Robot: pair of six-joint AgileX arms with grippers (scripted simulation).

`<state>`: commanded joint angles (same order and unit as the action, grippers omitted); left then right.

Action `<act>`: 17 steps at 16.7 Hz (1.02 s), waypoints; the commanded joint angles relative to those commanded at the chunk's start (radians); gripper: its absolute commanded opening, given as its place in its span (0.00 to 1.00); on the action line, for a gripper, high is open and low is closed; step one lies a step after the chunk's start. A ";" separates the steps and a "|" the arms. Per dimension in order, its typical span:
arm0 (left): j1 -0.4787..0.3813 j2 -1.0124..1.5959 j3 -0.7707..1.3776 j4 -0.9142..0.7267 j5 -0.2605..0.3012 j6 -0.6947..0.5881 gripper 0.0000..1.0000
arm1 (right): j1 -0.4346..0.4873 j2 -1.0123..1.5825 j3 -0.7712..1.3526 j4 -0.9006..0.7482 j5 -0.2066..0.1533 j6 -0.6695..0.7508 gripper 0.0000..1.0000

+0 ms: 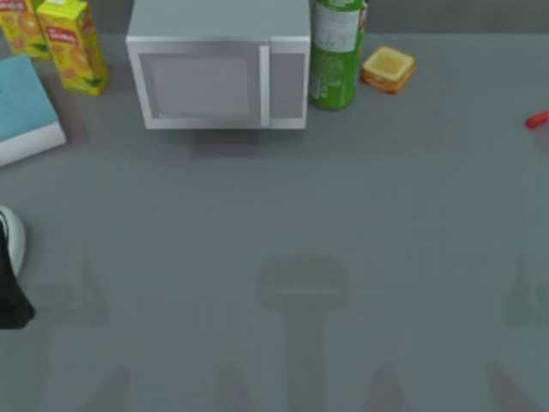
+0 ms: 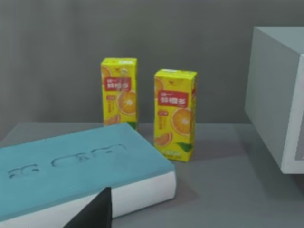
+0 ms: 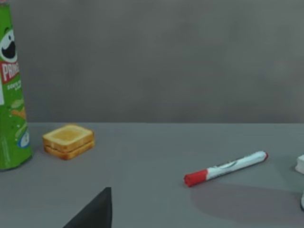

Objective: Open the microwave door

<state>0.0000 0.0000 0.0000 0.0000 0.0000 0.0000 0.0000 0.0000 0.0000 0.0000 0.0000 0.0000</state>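
With the microwave door (image 1: pixel 199 86) shut, its white handle edge beside the grey control panel (image 1: pixel 289 84), a claw should hook that edge and swing outward. From the microwave (image 1: pixel 219 64), open surface (image 1: pixel 274 257) lies in front; juice cartons (image 1: pixel 73 43) and a green can (image 1: pixel 336 51) flank it. Neither claw's state can be told.

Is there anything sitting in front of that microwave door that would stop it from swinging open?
Nothing visible does. The microwave door is shut, and the grey table in front of it is bare. The green can stands beside the microwave on its control-panel side; the juice cartons and blue book lie off to the left.
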 joint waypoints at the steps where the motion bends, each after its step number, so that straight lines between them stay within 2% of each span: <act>1: 0.000 0.000 0.000 0.000 0.000 0.000 1.00 | 0.000 0.000 0.000 0.000 0.000 0.000 1.00; 4: -0.009 0.031 0.026 -0.014 -0.009 -0.010 1.00 | 0.000 0.000 0.000 0.000 0.000 0.000 1.00; 8: -0.068 0.215 0.186 -0.084 -0.054 -0.064 1.00 | 0.000 0.000 0.000 0.000 0.000 0.000 1.00; 17: -0.333 1.005 0.859 -0.329 -0.208 -0.281 1.00 | 0.000 0.000 0.000 0.000 0.000 0.000 1.00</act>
<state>-0.3328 1.0048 0.8594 -0.3287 -0.2077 -0.2811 0.0000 0.0000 0.0000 0.0000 0.0000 0.0000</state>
